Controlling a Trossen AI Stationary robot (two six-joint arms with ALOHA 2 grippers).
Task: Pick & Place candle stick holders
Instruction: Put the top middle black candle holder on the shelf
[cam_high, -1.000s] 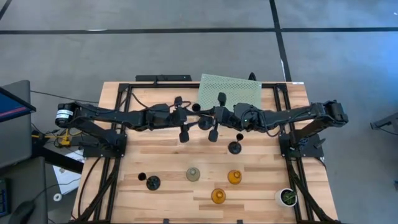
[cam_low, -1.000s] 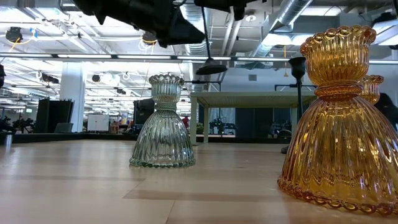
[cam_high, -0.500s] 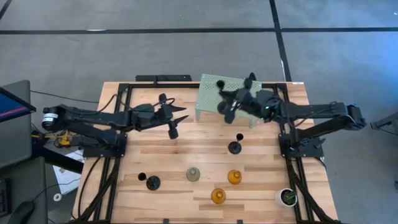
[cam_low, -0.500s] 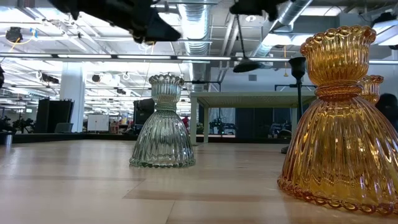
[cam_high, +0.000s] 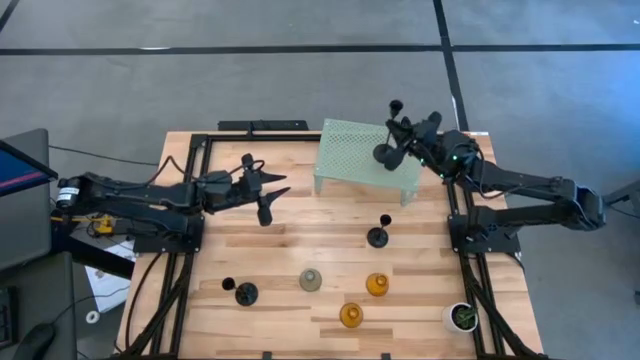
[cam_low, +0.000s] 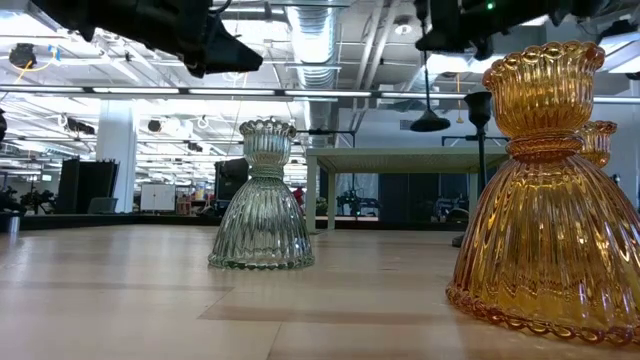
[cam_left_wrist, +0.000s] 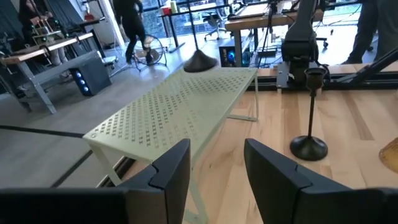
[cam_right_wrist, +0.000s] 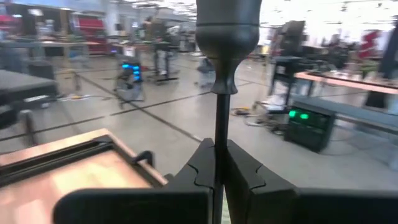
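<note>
My right gripper (cam_high: 402, 147) is shut on a black thin-stemmed candle stick holder (cam_high: 386, 152) above the right part of a pale green perforated stand (cam_high: 350, 155). My left gripper (cam_high: 266, 192) is open and empty above the table's left half. A second black holder (cam_high: 378, 236) stands on its round base at mid table. A third (cam_high: 245, 293) stands near the front left. A pale grey-green holder (cam_high: 311, 280) and two amber ones (cam_high: 377, 285) (cam_high: 351, 315) stand on their wide bases near the front. My right gripper pinches the holder's thin stem (cam_right_wrist: 219, 127) between its two fingers, below the cup (cam_right_wrist: 227, 25). The fingers come about level from the table's right side and lie across the stem. The holder is roughly upright, its round base (cam_low: 430, 122) clear above the stand's top.
A small white pot with a green plant (cam_high: 461, 317) stands at the front right corner. Dark frame rails (cam_high: 190, 230) run along both sides of the table. In the left wrist view the stand (cam_left_wrist: 180, 106) lies just ahead of the open fingers.
My right gripper has carried the black holder from above the table's middle toward the far right, up over the green stand. My left gripper has drawn back from the middle toward the table's left edge.
</note>
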